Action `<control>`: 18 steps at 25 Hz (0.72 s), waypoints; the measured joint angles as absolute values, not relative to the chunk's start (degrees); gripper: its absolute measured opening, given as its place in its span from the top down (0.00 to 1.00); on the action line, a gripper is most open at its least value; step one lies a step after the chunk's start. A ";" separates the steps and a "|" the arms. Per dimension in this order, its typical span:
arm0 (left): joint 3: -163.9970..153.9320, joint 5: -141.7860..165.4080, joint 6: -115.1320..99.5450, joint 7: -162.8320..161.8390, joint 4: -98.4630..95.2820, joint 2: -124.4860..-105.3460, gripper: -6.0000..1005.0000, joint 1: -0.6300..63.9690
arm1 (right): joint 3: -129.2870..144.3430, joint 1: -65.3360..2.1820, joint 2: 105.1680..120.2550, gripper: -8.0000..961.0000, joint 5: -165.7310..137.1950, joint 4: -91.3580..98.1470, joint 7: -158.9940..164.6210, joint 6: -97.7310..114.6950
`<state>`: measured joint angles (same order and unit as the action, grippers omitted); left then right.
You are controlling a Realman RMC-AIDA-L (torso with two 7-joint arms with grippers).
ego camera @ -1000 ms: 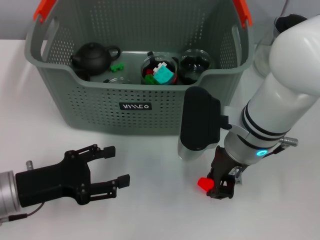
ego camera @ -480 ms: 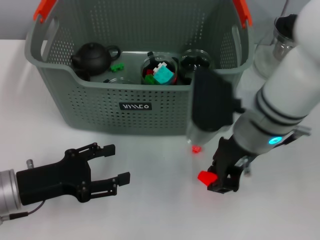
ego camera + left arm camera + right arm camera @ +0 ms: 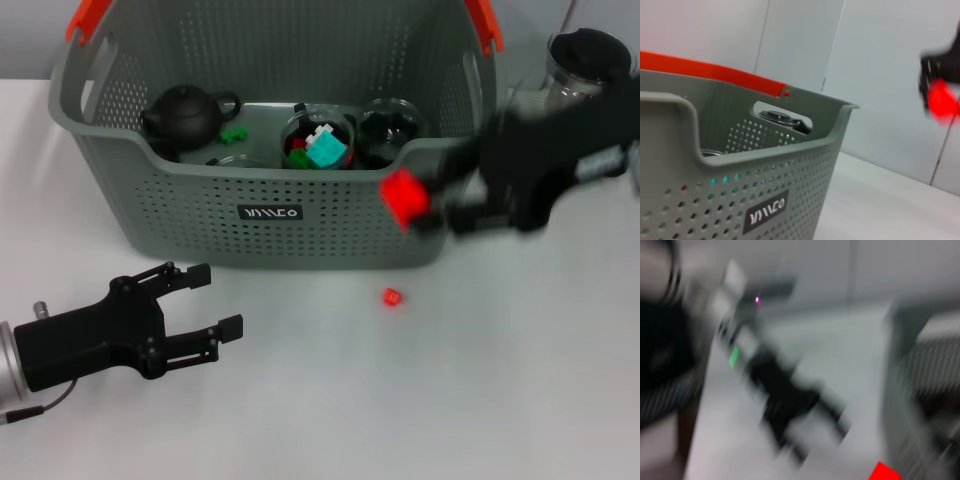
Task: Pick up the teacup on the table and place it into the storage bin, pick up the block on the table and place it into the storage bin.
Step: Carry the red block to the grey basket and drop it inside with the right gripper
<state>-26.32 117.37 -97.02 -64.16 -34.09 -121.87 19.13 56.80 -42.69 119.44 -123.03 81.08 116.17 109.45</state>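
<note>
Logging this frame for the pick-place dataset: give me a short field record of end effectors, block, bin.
right end effector: raised in front of the bin's right front corner, shut on the red block
red block: held off the table, not yet over the bin
small red piece: lying on the table in front of the bin
storage bin: holds a black teapot, glass cups and coloured blocks
left end effector: open, low over the table, front left of the bin
</note>
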 joint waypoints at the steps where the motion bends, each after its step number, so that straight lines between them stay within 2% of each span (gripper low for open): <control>1: -26.06 117.37 -97.02 -64.16 -34.09 -121.85 0.17 19.16 | 54.04 -42.76 119.27 0.64 -121.25 80.99 115.59 108.71; 4: -25.74 117.37 -97.02 -64.16 -34.04 -121.83 0.17 19.16 | 48.64 -42.92 118.95 0.64 -117.02 80.58 115.42 101.70; 9: -25.70 117.31 -97.02 -64.16 -33.99 -122.05 0.17 19.43 | 53.47 -44.74 119.57 0.64 -118.26 78.03 118.85 83.57; 18: -25.75 117.24 -97.16 -64.22 -33.92 -122.49 0.17 19.78 | 68.97 -61.76 120.13 0.64 -141.12 56.03 136.43 63.96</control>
